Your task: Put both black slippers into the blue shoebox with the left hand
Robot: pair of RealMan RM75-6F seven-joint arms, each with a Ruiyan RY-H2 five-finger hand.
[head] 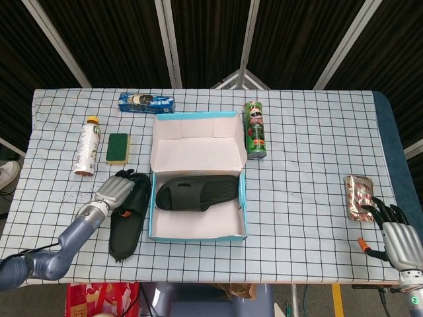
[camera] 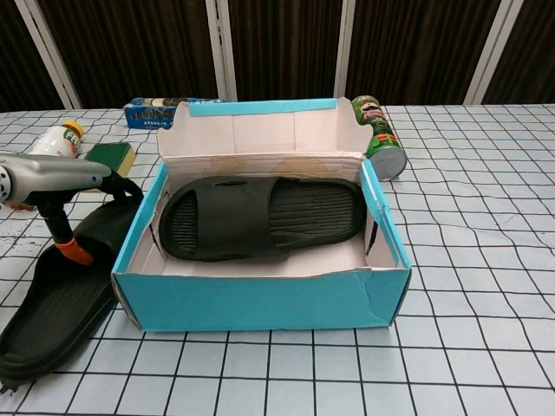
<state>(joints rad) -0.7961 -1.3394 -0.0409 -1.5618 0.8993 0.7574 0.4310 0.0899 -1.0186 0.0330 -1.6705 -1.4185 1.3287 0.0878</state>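
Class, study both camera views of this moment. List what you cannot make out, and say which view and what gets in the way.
- Whether the left hand grips the loose slipper: head view too small; chest view cuts the hand at the left edge.
- Label text on the green can: too small in both views.
- The right hand: outside the chest view.
- The box floor under the packed slipper: covered.

We count two black slippers: one inside the shoebox (head: 198, 191), the other under the left hand's fingers (head: 127, 210). There is one blue shoebox (head: 195, 232), one green crisp can (head: 255, 129), one white bottle (head: 86, 145), one green sponge (head: 117, 147), one blue packet (head: 147, 102) and one foil pack (head: 357, 195) touching the right hand's fingertips.
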